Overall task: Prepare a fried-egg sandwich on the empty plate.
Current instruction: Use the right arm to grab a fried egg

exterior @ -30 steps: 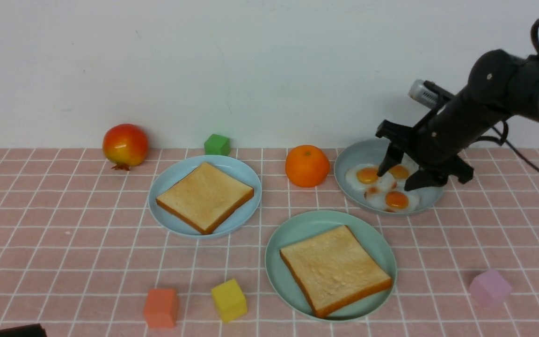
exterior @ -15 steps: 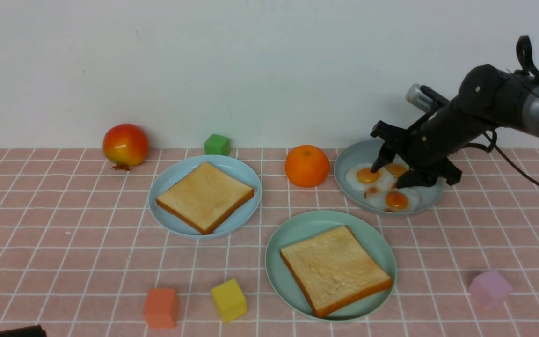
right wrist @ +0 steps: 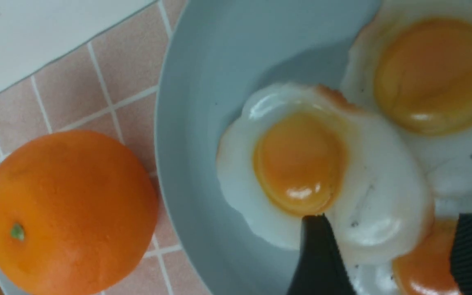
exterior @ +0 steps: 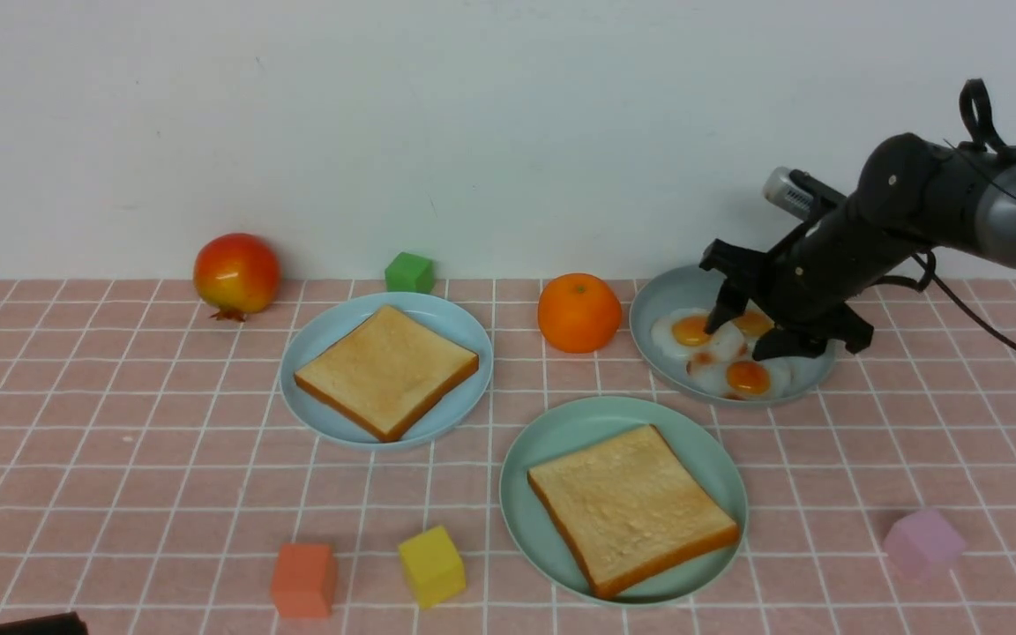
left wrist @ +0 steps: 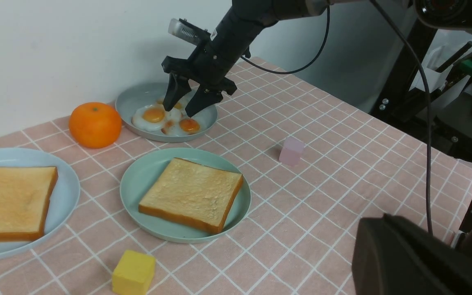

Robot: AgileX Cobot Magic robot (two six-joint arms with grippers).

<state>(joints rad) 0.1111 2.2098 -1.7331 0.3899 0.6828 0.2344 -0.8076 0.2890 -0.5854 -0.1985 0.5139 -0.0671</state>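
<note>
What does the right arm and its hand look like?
Right arm: matte black, rounded, with a grey joint section. Small silver cylinder near the wrist; thin black cable trailing behind, loop on top. Hand: two black tapering fingers, ribbed pads.

The right gripper (exterior: pixel 744 340), jaws spread, sits low among overlapping fried eggs (exterior: pixel 742 377) in the grey-blue plate (exterior: pixel 676 287); the orange (exterior: pixel 578 312) just beside that plate's left rim blocks a low sweep leftward. Only a narrow strip of cloth (exterior: pixel 790 441) separates that plate from the mint-green plate (exterior: pixel 552 441), whose toast (exterior: pixel 630 507) lies uncovered from above. Bare cloth right of both plates, save the pink cube (exterior: pixel 922 542) near the front.
</note>
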